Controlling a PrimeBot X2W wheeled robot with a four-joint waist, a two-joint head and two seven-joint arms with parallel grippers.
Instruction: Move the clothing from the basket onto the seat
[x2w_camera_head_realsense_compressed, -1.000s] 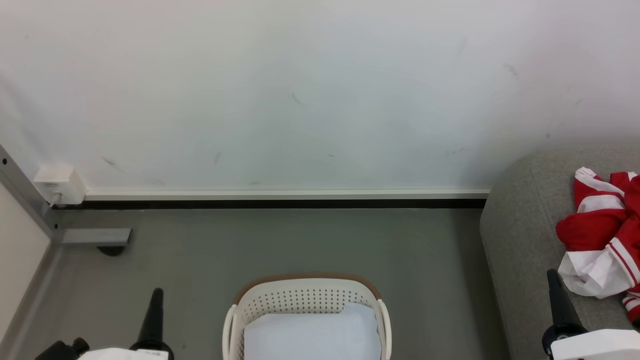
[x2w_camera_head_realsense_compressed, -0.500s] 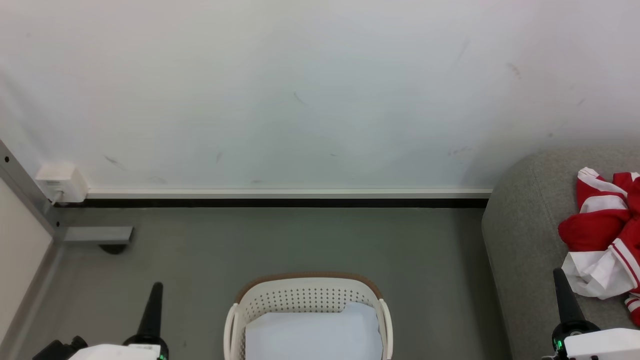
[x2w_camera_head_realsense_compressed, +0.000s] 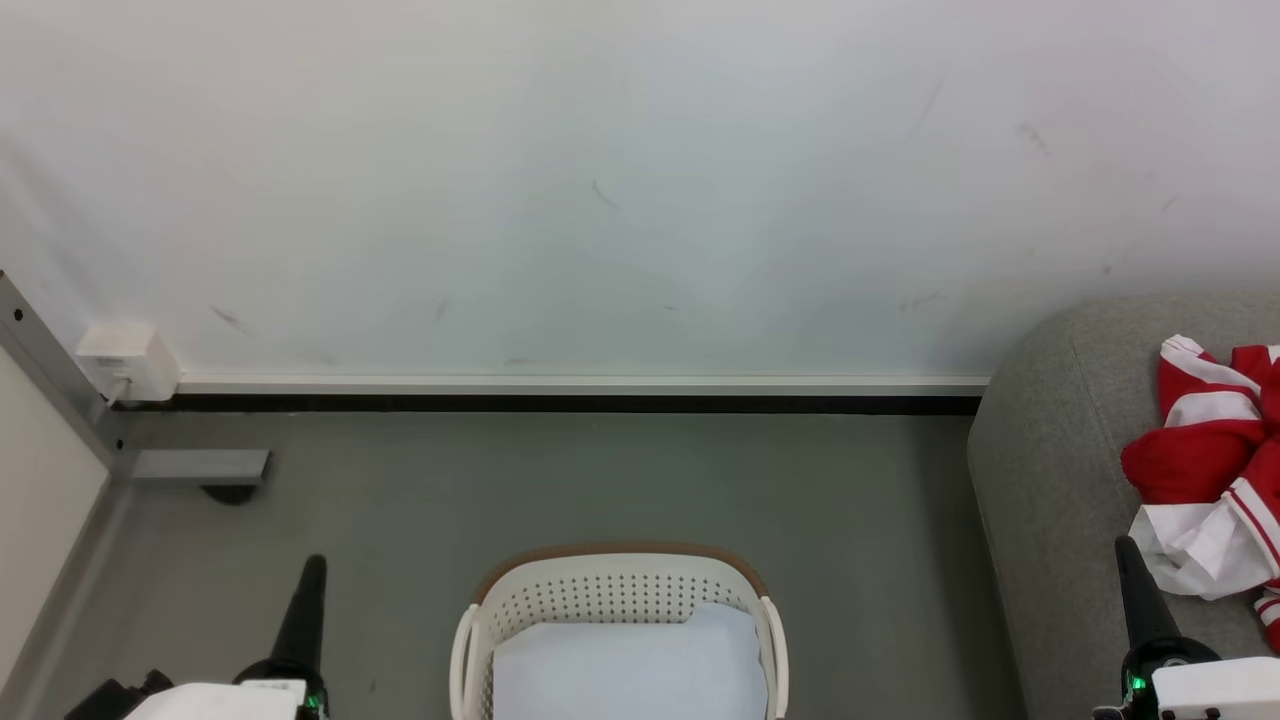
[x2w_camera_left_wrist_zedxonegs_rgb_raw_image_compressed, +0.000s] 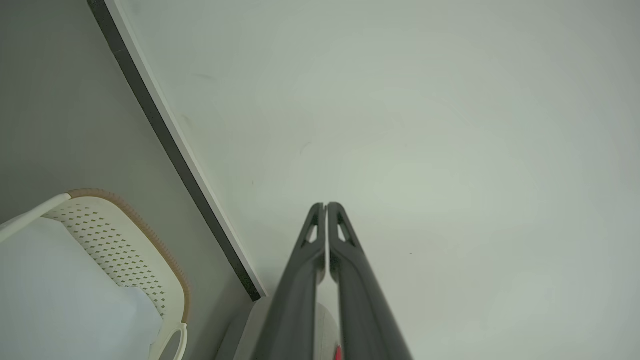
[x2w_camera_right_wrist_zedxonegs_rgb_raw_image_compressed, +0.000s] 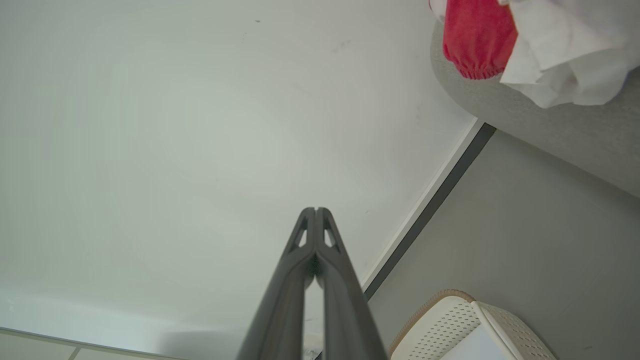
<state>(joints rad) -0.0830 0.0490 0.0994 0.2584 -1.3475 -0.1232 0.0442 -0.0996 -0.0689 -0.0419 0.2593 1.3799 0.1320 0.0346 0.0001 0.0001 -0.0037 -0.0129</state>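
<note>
Head view: grey floor (x2w_camera_head_realsense_compressed: 620, 480), scuffed white wall (x2w_camera_head_realsense_compressed: 600, 200) w/ pale baseboard (x2w_camera_head_realsense_compressed: 570, 385) over a dark strip. Btm centre, on floor: basket (x2w_camera_head_realsense_compressed: 610, 598), upright, brown rim toward wall, holding a flat pale liner sheet (x2w_camera_head_realsense_compressed: 630, 670); near half cut off, so long axis unclear. Far right: clothing (x2w_camera_head_realsense_compressed: 1195, 470) crumpled on seat (x2w_camera_head_realsense_compressed: 1050, 450), no clear direction, cut by frame edge. Left pincer (x2w_camera_head_realsense_compressed: 314, 565) and right pincer (x2w_camera_head_realsense_compressed: 1126, 548) both pressed together, pinching nothing, tips toward wall, either side of basket.
</note>
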